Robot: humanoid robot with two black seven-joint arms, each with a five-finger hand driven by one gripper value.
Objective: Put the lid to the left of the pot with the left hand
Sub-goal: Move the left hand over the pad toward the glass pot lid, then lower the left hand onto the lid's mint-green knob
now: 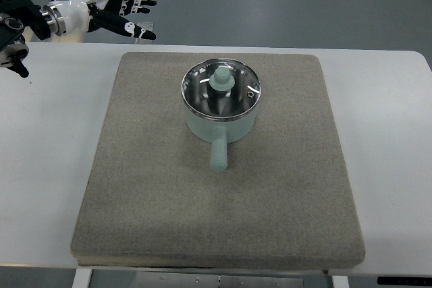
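We see the left hand [131,6] raised at the far left corner, beyond the white table's [47,133] back edge, fingers spread and holding nothing; it is well apart from the pot. The mint-green saucepan [221,121] stands on the grey felt mat [169,214], handle pointing towards us; its glass lid [221,90], with a green knob, sits on the pan's rim.

A robot test lab is suggested — a plain white table [47,133] is set on a smooth grey-blue floor [304,5], and a grey felt mat [155,200] is laid on it as a marked work surface — no home furnishings are seen.
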